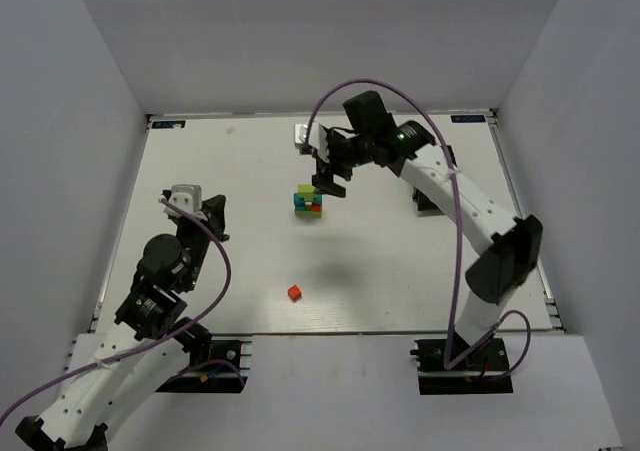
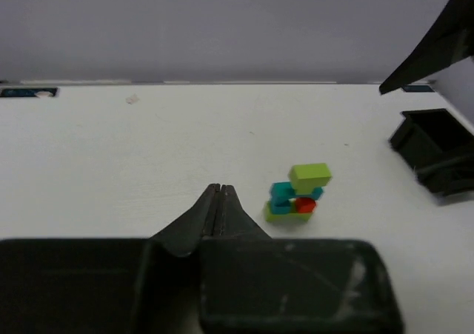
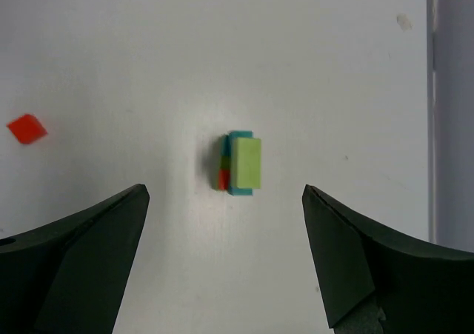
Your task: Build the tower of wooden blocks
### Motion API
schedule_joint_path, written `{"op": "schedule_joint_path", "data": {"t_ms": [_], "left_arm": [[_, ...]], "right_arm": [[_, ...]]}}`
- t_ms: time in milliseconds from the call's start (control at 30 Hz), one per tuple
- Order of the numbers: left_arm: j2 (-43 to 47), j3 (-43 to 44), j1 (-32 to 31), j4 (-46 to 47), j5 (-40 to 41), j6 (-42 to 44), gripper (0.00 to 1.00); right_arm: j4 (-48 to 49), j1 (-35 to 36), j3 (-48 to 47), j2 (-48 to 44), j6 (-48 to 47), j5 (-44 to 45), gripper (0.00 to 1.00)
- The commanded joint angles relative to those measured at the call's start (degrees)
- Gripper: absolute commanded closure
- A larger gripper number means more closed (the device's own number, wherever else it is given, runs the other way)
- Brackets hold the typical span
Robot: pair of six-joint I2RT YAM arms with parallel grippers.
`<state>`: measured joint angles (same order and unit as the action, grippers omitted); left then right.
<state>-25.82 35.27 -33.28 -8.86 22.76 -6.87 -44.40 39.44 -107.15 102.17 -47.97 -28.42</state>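
Raised over the left side of the white table [image 1: 400, 271], my left gripper [image 1: 197, 207] has its two fingers pressed together on nothing, their tips meeting in a point in the left wrist view [image 2: 220, 190]. Toward the table's near middle a loose red cube [image 1: 294, 292] lies alone, well apart from both arms. Beyond it, at centre, stands the wood block tower [image 1: 309, 200]: a lime-green piece at the base, teal and red above it, a lime-green block [image 2: 310, 175] on top. My right gripper [image 1: 326, 177] hangs over the tower, fingers spread wide and clear of the blocks, the tower between them in the right wrist view. A black box [image 2: 437, 145] sits further right.
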Motion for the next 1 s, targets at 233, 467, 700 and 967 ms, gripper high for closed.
{"op": "schedule_joint_path", "data": {"t_ms": [233, 467, 700, 967], "left_arm": [[-13.8, 4.8, 0.3, -3.9, -14.9, 4.1, 0.77], [-7.7, 4.1, 0.3, -4.6, -5.3, 2.2, 0.40], [-2.2, 2.2, 0.3, -2.7, -1.9, 1.7, 0.40], [-1.6, 2.2, 0.3, -2.1, -2.5, 1.7, 0.40]], "right_arm": [[4.8, 6.2, 30.1, -6.3, -11.4, -16.5, 0.51], [14.9, 17.1, 38.3, -2.9, -12.6, -5.9, 0.96], [19.5, 21.6, 35.4, 3.3, -9.3, 0.4, 0.61], [20.9, 25.1, 33.9, 6.4, -7.7, 6.0, 0.50]]}}
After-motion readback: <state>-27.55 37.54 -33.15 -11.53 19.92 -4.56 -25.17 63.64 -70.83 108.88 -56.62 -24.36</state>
